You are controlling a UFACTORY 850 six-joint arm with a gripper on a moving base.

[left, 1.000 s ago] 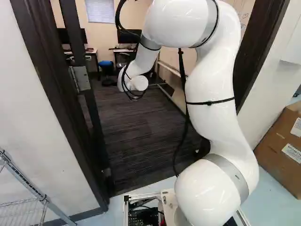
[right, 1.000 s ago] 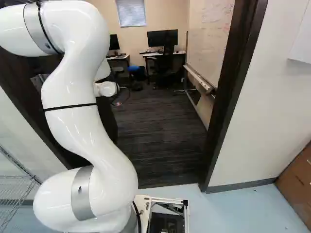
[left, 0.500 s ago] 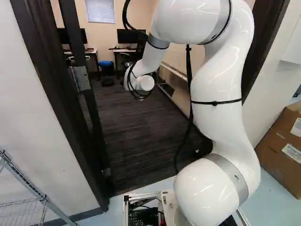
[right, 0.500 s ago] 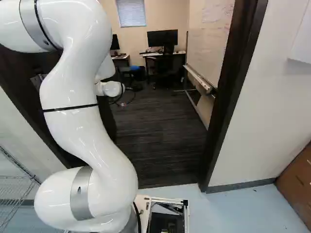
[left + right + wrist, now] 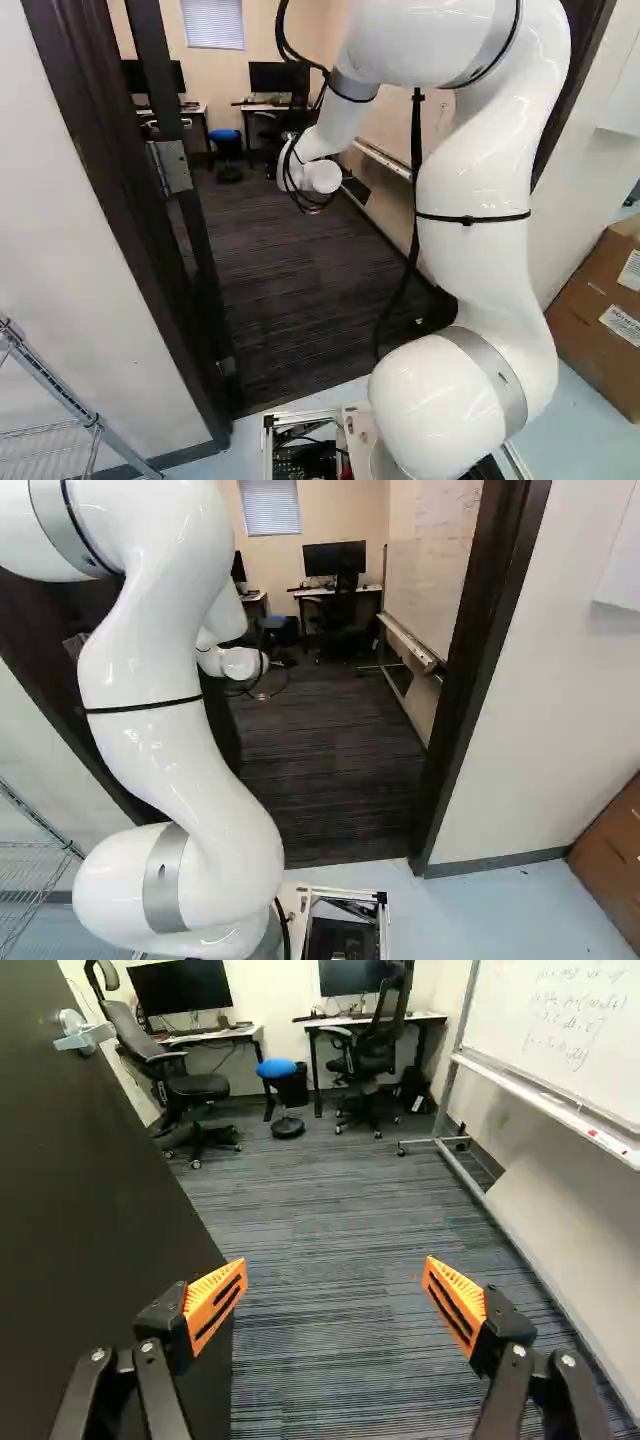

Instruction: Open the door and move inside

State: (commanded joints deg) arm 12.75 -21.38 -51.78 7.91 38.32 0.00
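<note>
The white arm rises from the base and reaches through the doorway, its far end over the carpet. Near its foot, the left base view shows a wire rack on one side and a brown box with white labels on the other. A dark door frame surrounds the opening; a metal hinge shows plainly in the left base view, while the arm covers most of that spot in the right one.

Only the wrist view shows the tool. Its fingers stand wide apart, orange pads facing each other, with just carpet between them. The dark door stands open, swung into the room, close beside one finger; whether they touch I cannot tell. Its lever handle, well ahead of the tool, shows in this view alone.

Farther in, a whiteboard runs along the side opposite the door; its writing reads clearest in the wrist view, and the arm hides much of it in the left base view. Beyond are a blue-topped stool, two office chairs, and monitors on each bench. Only the base views show the window blind.
</note>
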